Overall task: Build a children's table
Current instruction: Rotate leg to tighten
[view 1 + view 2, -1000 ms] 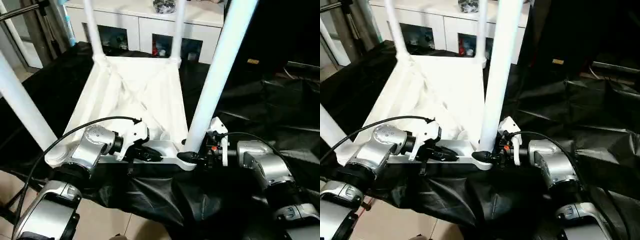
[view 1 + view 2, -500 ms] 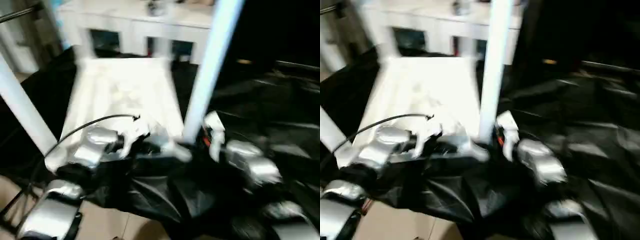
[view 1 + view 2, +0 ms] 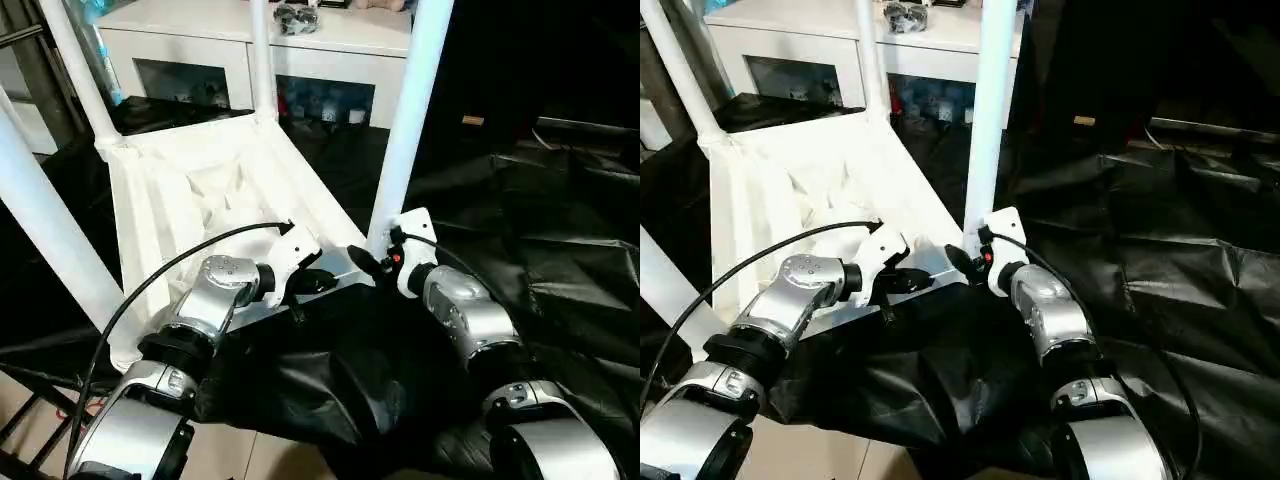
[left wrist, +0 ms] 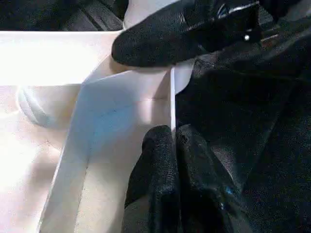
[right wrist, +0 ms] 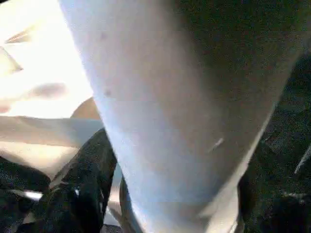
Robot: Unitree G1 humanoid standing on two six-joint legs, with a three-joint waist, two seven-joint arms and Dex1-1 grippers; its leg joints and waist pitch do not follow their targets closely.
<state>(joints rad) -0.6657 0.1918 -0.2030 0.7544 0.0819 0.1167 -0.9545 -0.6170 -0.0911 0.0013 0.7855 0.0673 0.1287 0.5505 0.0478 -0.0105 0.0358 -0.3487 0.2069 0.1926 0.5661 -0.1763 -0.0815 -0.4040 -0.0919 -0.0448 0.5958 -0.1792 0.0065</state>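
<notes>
Upturned tabletop point(image 3: 200, 190) w/ legs fitted: left pincer point(image 4: 167, 145) clenched on its near rim; right pincer point(image 3: 365, 262) grasps near-right corner leg point(image 3: 405, 120) at base.

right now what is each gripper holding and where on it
The left gripper pinches the thin edge wall of the upside-down tabletop near a corner. The right gripper sits at the base of the near leg; whether it actually clamps it cannot be told.

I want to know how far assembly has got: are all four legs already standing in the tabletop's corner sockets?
Yes: four white legs rise from the corners of the upside-down tabletop in the left eye view.
</notes>
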